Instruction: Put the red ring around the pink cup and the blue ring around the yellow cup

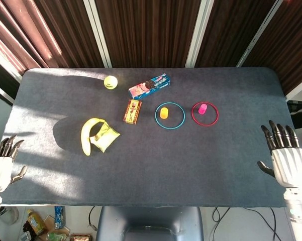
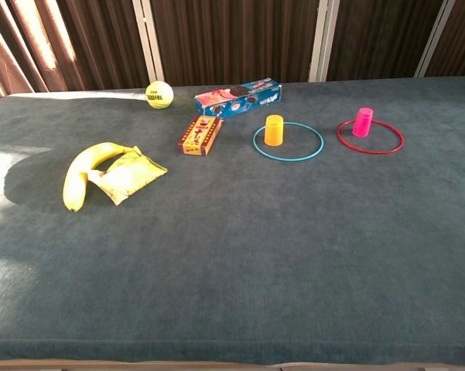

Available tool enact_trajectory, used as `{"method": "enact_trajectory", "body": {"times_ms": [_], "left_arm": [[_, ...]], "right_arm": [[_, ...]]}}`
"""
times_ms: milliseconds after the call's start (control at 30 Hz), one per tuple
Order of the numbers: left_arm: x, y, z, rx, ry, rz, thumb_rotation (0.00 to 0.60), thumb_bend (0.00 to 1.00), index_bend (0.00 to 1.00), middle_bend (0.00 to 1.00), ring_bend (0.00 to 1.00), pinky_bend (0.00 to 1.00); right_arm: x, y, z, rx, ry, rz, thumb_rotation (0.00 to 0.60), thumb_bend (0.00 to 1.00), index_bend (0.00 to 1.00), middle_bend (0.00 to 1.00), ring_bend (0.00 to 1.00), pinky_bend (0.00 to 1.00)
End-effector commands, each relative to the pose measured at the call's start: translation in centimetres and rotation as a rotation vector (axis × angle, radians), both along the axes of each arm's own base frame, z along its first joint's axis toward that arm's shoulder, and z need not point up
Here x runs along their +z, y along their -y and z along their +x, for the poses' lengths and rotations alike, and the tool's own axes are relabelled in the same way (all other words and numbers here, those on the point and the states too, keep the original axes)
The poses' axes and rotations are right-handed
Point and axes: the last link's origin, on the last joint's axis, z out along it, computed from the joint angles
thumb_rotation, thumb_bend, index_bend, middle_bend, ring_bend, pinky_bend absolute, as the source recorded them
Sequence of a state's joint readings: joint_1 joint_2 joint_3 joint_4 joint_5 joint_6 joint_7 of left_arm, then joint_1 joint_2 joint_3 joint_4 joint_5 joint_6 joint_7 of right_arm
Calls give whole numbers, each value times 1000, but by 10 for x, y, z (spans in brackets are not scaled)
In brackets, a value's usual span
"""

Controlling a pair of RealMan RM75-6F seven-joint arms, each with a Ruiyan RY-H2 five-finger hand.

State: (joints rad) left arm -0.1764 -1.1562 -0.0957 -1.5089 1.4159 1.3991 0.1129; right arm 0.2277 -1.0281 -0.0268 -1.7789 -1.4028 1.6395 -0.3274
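Red ring (image 2: 370, 137) encircles pink cup (image 2: 363, 121); blue ring (image 2: 288, 141) encircles yellow cup (image 2: 274, 130).

we see the thin red ring (image 1: 204, 114) lying around the small pink cup (image 1: 203, 108), the thin blue ring (image 1: 170, 115) around the small yellow cup (image 1: 164, 113).

Red ring (image 2: 370, 137), pink cup (image 2: 363, 121)

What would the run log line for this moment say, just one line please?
red ring around pink cup | blue ring around yellow cup | left hand open, off table | right hand open, off table
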Motion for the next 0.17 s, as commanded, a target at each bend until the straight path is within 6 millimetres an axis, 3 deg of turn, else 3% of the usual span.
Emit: {"method": "enact_trajectory", "body": {"times_ms": [33,167], "left_arm": [[-2,0,0,0,-2,-10,600,293,146,0,0,177],[-4,-1,1,-4,-3,-21,600,294,146,0,0,177]], "right_arm": [[5,-11,-9,-18,-17,-29,600,210,33,78,64,113],[3,-15,-13,-18,-14,-29,600,210,33,78,63,113]]}}
